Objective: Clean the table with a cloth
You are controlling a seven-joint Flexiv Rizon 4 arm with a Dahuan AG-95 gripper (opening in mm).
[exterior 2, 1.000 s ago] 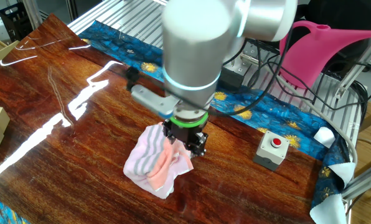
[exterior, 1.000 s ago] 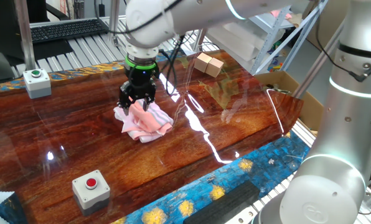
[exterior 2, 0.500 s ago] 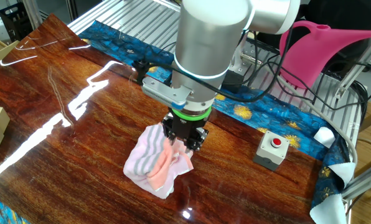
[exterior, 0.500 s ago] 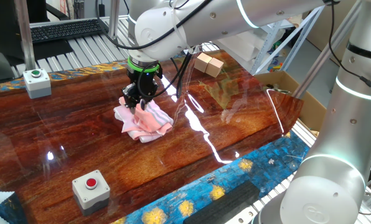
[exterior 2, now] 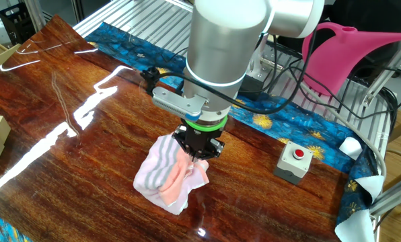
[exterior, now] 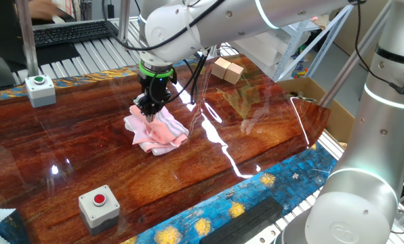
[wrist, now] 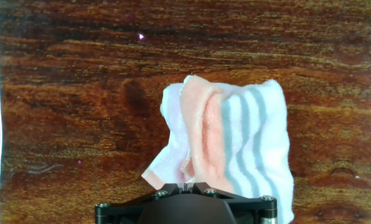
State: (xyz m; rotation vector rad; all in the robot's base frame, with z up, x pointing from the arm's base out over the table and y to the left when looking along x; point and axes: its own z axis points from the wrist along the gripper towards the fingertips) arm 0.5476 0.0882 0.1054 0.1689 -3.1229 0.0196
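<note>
The cloth [exterior: 159, 131], a crumpled pale pink and white rag with grey stripes, lies on the glossy reddish-brown table [exterior: 256, 135]. My gripper [exterior: 150, 112] points straight down onto the cloth's far edge, with its jaws drawn together in the air above it. In the other fixed view the gripper [exterior 2: 198, 152] hangs over the upper right part of the cloth [exterior 2: 168, 176], with the table [exterior 2: 52, 134] around it. In the hand view the cloth [wrist: 229, 137] spreads away from the gripper [wrist: 187, 182] over the table [wrist: 61, 93].
A green button box [exterior: 39, 89] stands at the far left. A red button box [exterior: 99, 205] sits near the front edge and also shows in the other fixed view [exterior 2: 295, 160]. Wooden blocks [exterior: 227, 70] lie at the back. A cardboard box [exterior: 310, 91] is at the right.
The jaws stood open over the cloth a second ago and have closed in the air above it. The cloth has hardly shifted.
</note>
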